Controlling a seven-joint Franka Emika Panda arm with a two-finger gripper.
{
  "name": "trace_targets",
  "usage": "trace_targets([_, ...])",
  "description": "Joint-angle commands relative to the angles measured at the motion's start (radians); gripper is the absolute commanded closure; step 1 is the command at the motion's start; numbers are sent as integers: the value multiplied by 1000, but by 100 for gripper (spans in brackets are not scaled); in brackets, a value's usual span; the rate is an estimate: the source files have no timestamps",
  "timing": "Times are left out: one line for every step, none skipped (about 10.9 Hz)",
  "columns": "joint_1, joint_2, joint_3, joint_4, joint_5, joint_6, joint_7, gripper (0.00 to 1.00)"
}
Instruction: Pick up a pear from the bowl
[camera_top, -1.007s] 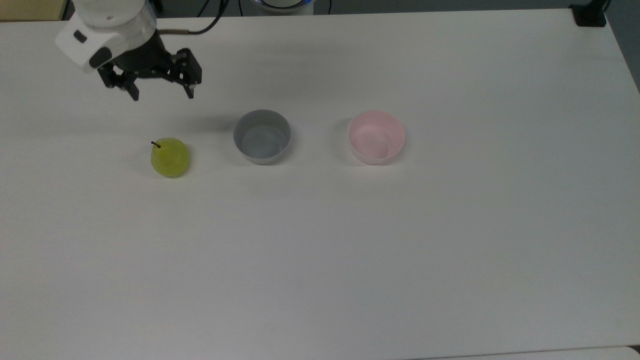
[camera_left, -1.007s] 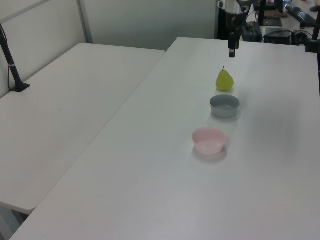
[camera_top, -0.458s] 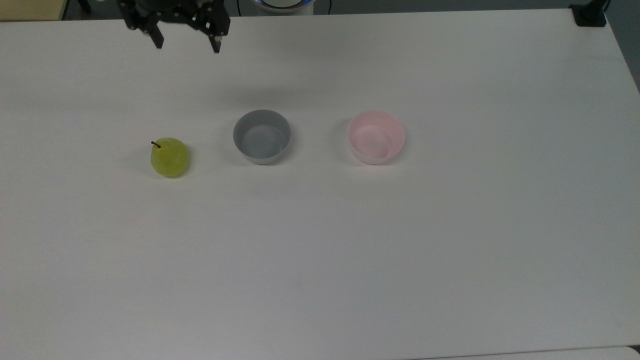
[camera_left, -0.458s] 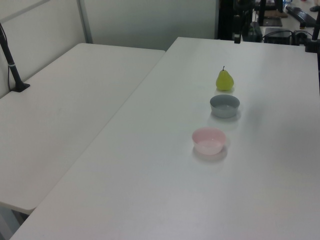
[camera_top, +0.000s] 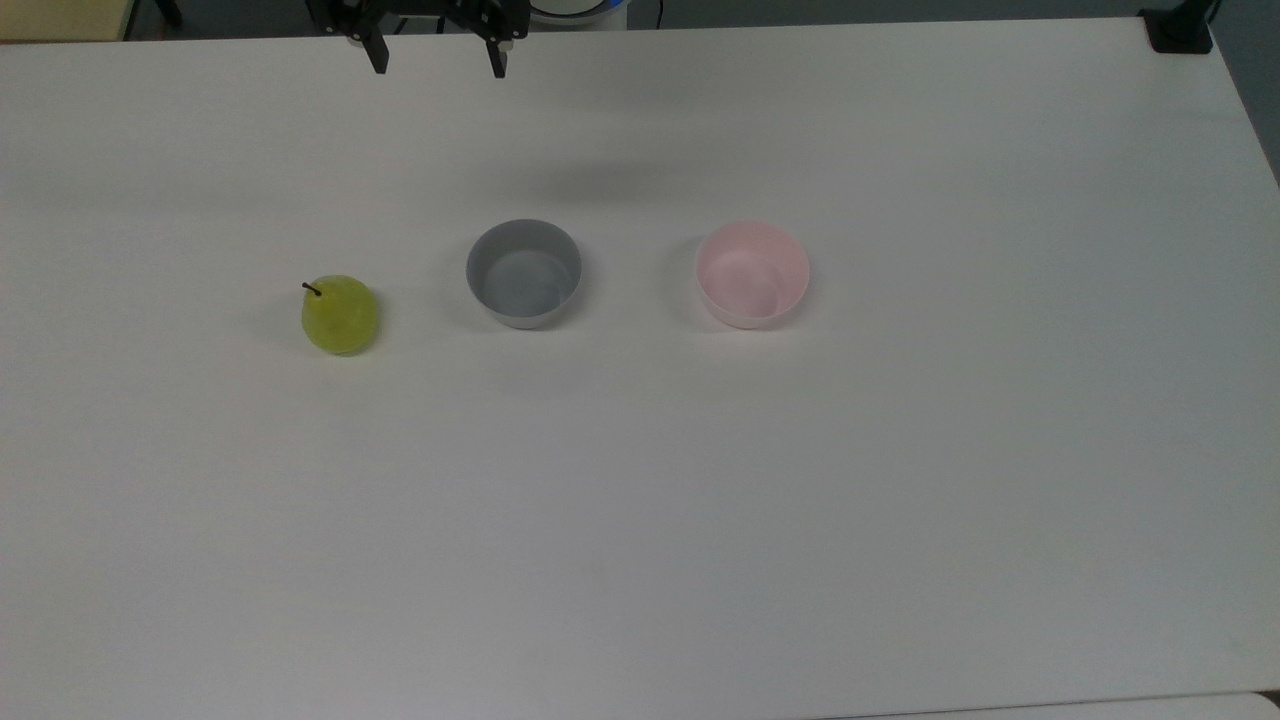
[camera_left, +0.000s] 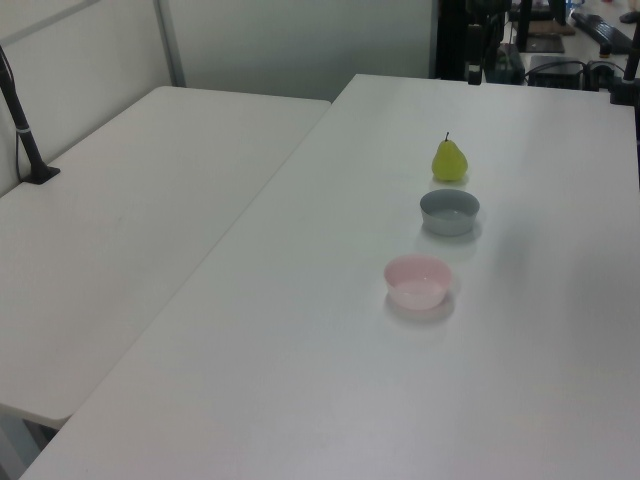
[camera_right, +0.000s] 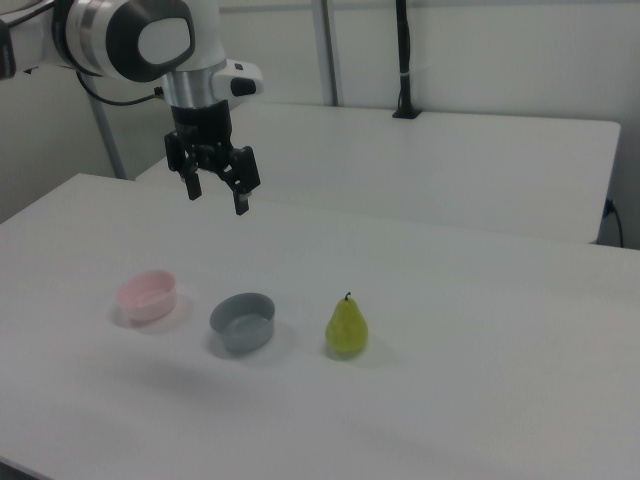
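Top view: end effector (camera_top: 436, 68) has moved right since earlier, fingers apart.

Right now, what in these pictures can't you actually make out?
- Gripper: the top view's upper edge cuts off everything above its open fingers.
- Gripper's height: the right view shows it raised, not directly over what.
- Pear underside: hidden against the table.
- Left view: background clutter swallows the arm.

one pear (camera_top: 340, 315), one pink bowl (camera_top: 752, 274), one grey bowl (camera_top: 524, 273)
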Motion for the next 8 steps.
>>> trace_targets([4, -31, -4, -7, 3, 36, -124, 0])
trace_targets([-8, -27, -2, -6, 3, 57, -183, 0])
trace_targets([-22, -27, -2, -3, 3, 59, -207, 0])
trace_targets([-51, -34, 4, -1, 6, 53, -207, 0])
trace_targets([-59, -63, 4, -1, 6, 47, -199, 0])
trace_targets([-60, -71, 4, -3, 5, 24, -196, 0])
trace_targets([-62, -68, 6, -1, 5, 22, -181, 0])
trace_targets([-63, -66, 6, -1, 5, 24, -181, 0])
